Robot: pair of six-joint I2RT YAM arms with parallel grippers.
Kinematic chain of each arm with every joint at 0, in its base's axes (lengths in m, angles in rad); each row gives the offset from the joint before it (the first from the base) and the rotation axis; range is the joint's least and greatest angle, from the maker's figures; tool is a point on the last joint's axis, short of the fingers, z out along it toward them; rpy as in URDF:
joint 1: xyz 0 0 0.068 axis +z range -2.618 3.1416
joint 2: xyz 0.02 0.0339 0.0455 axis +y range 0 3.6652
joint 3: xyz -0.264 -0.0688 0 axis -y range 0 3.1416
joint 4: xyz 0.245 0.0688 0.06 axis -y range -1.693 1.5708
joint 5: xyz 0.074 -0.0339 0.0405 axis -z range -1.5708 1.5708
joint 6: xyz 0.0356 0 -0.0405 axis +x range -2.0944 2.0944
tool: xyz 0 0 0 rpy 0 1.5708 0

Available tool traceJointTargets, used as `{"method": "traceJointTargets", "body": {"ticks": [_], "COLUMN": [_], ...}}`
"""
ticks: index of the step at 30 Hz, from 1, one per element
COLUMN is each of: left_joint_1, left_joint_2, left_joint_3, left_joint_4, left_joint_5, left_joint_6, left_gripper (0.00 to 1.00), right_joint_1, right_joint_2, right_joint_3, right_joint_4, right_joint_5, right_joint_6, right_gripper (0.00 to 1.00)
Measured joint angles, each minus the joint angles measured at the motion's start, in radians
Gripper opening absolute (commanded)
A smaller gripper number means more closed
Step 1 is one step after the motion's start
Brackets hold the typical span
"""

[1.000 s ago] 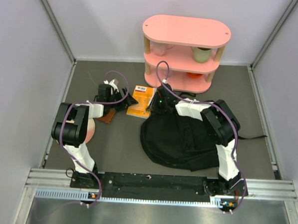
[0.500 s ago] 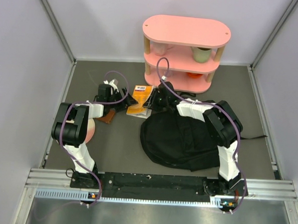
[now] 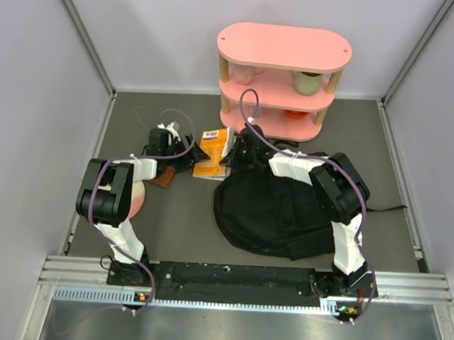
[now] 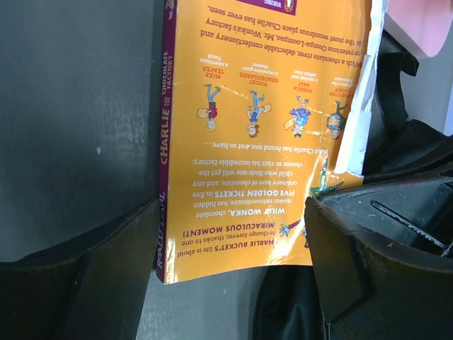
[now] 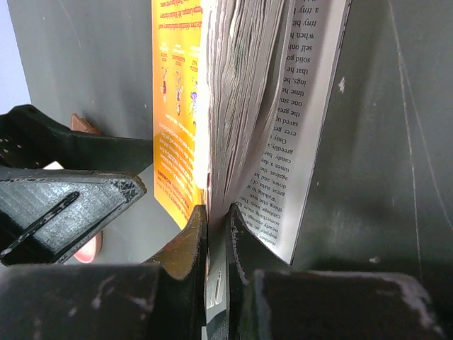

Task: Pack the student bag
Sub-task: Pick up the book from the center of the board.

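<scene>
The right gripper [image 5: 216,212] is clamped narrowly on a few leaves at the edge of an orange paperback book [image 5: 173,106], whose pages are fanned apart. The left gripper [image 4: 233,248] is held wide, one finger to each side of the book's near end, with nothing gripped. The student bag [image 3: 274,214], black and slumped, is laid on the table [image 3: 171,220] just beside the book, partly beneath the right arm. A pink shelf [image 3: 281,81] is set close behind.
</scene>
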Motion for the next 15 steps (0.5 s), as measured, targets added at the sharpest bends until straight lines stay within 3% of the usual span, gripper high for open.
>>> {"method": "traceJointTargets", "body": {"ticks": [5,6,15], "left_joint_1": [-0.004,-0.005,-0.008], "left_joint_2": [-0.096,-0.130,-0.504], "left_joint_3": [-0.017,-0.020,-0.023], "left_joint_4": [-0.088,-0.111,-0.238], "left_joint_5": [-0.029,-0.037,-0.089], "left_joint_6": [0.002,0.002,0.016], "left_gripper": [0.94,0.99,0.99], "right_joint_1": [0.010,0.011,0.018], "right_joint_2": [-0.029,-0.043,-0.211], "right_joint_3": [-0.020,-0.031,-0.144], "right_joint_4": [0.005,0.017,0.133], "right_joint_5": [-0.024,-0.032,-0.098], "right_joint_6": [-0.006,-0.006,0.001], "right_gripper": [0.00,0.00,0.00]}}
